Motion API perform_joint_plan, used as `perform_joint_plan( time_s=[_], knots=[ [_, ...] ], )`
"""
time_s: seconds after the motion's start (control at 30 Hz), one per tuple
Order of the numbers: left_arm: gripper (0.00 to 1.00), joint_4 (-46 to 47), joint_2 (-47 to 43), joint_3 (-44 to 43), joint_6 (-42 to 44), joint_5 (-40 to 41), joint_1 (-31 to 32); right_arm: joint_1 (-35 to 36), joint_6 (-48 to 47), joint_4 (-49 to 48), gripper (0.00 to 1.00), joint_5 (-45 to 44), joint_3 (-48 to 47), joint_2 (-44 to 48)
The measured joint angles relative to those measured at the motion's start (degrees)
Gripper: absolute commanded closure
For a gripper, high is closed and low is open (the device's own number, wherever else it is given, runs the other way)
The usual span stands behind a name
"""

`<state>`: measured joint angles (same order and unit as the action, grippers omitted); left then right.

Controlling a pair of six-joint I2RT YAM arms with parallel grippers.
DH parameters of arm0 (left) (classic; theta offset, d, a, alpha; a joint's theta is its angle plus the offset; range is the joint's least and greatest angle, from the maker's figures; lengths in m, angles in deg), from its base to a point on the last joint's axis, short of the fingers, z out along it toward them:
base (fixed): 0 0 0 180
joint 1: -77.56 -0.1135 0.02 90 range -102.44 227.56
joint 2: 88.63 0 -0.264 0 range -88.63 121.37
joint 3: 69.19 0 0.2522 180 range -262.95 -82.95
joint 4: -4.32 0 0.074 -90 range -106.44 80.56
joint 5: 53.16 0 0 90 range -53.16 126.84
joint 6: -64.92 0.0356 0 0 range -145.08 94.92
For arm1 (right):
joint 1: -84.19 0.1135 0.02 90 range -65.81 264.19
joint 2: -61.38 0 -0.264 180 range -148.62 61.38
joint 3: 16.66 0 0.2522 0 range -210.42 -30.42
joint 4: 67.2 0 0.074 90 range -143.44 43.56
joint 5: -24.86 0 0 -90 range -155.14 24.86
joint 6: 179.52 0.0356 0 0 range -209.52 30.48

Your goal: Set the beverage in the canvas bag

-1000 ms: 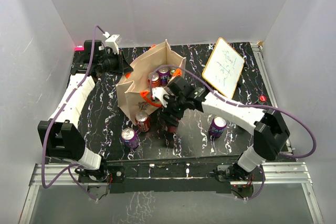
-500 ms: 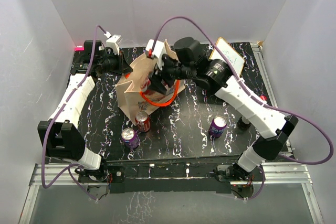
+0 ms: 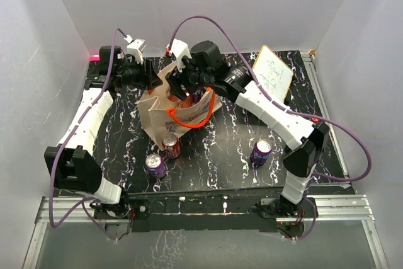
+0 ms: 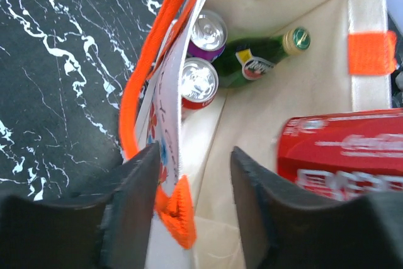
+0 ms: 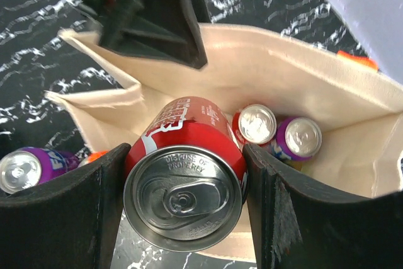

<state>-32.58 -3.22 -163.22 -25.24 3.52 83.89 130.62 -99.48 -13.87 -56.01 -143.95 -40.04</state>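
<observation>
Top external sits high behind the arm bases, tilted down at the whole table (image 3: 220, 149) — wide and far, with the canvas bag (image 3: 157, 114) left of centre. Left wrist is very close at the bag's rim, looking steeply down inside. Right wrist looks in from the opposite side, over the red can (image 5: 182, 174) — both wrists share the bag's inside, that can and the floor cans (image 5: 258, 124).

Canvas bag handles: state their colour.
Orange. The handles show best in the left wrist view.
</observation>
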Motion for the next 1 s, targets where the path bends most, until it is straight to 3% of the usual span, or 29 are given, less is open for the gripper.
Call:
perform_joint_plan(
  time_s=[0.1,0.17,0.33,0.5,0.73,1.0],
  knots=[
    [0.24,0.0,-0.2,-2.0,0.6,0.7,0.0,-1.4,0.4,-0.3,0.92,0.0,2.6,-0.7],
    [0.19,-0.1,-0.6,-3.7,1.4,1.2,0.0,-2.3,0.6,0.1,0.92,0.2,4.1,-0.7],
    [0.24,-0.5,-2.7,-6.5,4.4,-0.3,0.0,-4.3,1.0,1.9,0.92,1.2,6.2,-0.7],
    [0.32,-3.6,-6.0,-7.2,10.0,-8.3,0.0,-5.4,1.0,6.2,0.92,3.2,6.6,-1.0],
    [0.35,-16.2,-4.0,-11.7,19.3,-21.3,0.9,-6.7,1.4,7.0,0.92,7.0,9.9,-1.0],
    [0.31,-33.5,3.4,-12.9,34.1,-23.7,5.2,-9.2,4.0,5.0,0.92,10.8,14.9,-0.1]
  ],
)
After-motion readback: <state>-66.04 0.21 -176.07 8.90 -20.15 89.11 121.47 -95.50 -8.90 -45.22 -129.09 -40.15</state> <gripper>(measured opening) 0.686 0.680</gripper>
